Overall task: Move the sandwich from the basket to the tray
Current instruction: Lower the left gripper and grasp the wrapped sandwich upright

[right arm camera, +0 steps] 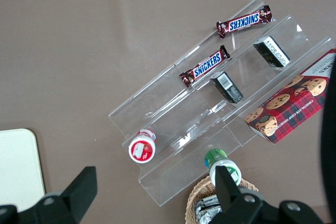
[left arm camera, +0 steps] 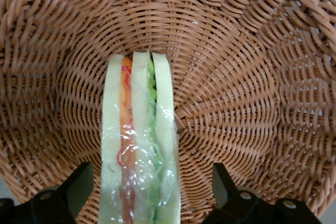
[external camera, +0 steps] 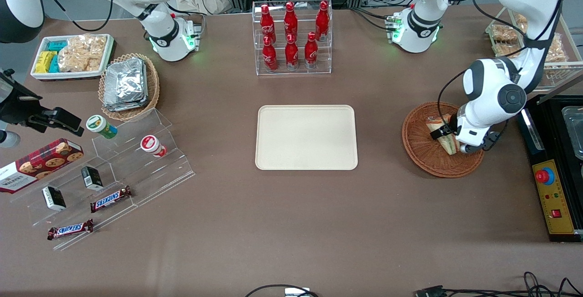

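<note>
Clearly legible are SNICKERS bars point(external camera: 110, 198). The sandwich point(left arm camera: 139, 140) stands on edge in the basket point(left arm camera: 236, 77), lengthwise between the open, untouching end effector point(left arm camera: 149, 192) fingers.

sandwich point(left arm camera: 139, 140): lower end cut off by the wrist picture's edge
basket point(external camera: 421, 149): partly covered by the arm in front view
gripper point(left arm camera: 147, 190): fingertips spread, bases cut off

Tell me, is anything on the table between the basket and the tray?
No. The front view shows bare brown table between the basket and tray. The tool hangs over the basket.
</note>
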